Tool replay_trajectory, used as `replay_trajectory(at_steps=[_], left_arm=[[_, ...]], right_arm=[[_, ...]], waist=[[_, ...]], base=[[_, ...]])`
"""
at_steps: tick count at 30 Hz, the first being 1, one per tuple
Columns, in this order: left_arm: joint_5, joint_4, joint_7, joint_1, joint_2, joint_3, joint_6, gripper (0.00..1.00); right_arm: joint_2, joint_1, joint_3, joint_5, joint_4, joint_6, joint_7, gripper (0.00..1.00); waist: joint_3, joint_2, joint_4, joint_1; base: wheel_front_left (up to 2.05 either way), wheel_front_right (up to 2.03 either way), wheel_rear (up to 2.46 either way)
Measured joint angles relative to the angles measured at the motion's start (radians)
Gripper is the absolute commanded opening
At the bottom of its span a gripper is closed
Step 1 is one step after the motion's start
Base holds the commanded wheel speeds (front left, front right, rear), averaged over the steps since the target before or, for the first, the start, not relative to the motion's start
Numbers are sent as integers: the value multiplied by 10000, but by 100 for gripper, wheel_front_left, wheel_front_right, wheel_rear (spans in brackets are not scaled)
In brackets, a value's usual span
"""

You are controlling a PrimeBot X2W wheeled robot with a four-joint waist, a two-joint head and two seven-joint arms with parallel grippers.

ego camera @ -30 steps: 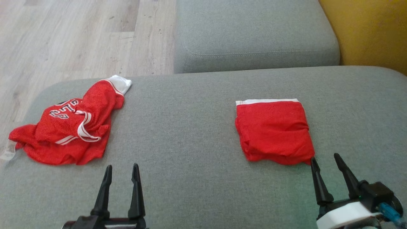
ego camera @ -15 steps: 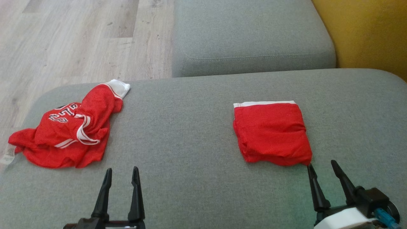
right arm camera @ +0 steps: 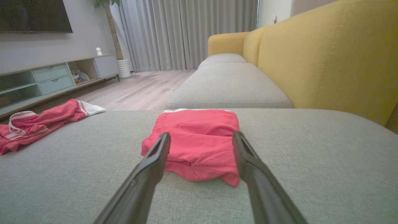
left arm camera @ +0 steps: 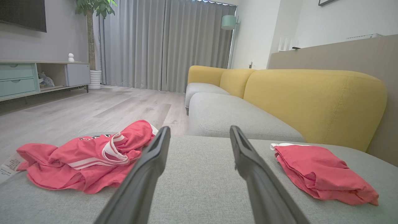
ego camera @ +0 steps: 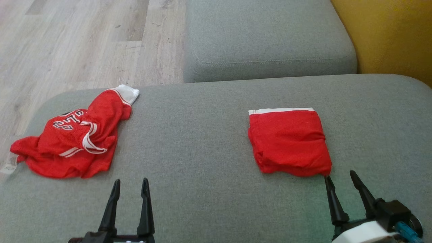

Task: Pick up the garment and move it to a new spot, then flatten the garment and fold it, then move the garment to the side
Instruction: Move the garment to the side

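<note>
We hold both grippers empty, fingers apart: left gripper (ego camera: 131, 182) over the grey cushion (ego camera: 209, 141), right gripper (ego camera: 339, 176) just beside the folded red garment (ego camera: 290, 141). The crumpled red jersey (ego camera: 72, 145) lies at the cushion's left end. The wrist views add the yellow backrest (right arm camera: 326, 62) and the curtains (left arm camera: 164, 43).

A home living room: yellow-backed sofa (left arm camera: 311, 102), grey curtains (left arm camera: 164, 43), TV cabinet (left arm camera: 18, 79), potted plant (left arm camera: 95, 79).

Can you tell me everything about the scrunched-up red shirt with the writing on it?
The red jersey is a crumpled heap of thin, mesh-looking cloth with white striped trim and white, dark-edged lettering partly hidden in its folds. It lies unfolded at the left end of the grey sofa cushion, with a white label sticking out on its left side. Only the cushion touches it.
</note>
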Motion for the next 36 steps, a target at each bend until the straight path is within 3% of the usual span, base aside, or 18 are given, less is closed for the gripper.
replay_trajectory(at_steps=[27,36], left_arm=[[180,0,0,131,2,-255,0,100],[351,-65,0,-294,2,-614,0,100]], right_arm=[[27,-1,-240,-253,123,0,0,100],[-357,-1874,-754,-293,913,0,-2,100]], waist=[[552,0,46,1],[1419,0,164,1]], base=[[0,0,0],[0,0,0]])
